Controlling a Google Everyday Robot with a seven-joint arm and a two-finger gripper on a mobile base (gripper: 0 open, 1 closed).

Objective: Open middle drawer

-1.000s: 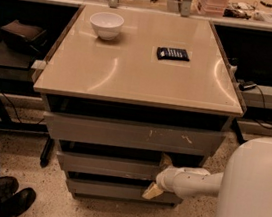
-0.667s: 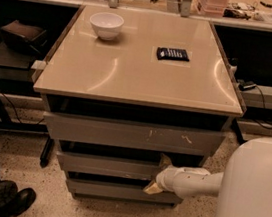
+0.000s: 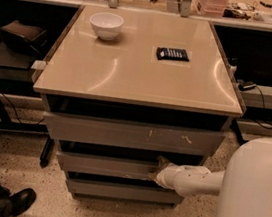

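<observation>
Since a second ago the claw [image 3: 160, 168] has stayed at the right end of the middle drawer [image 3: 107, 167], second front down under the front edge of the desk [image 3: 130, 79]; wide or narrow, I cannot tell. That drawer looks hardly out, so the pull seems still to do. A white bowl [image 3: 106, 25] sits near the far left corner, a black packet [image 3: 172, 54] toward the far right edge; a speckled floor [image 3: 111, 215] lies below.
</observation>
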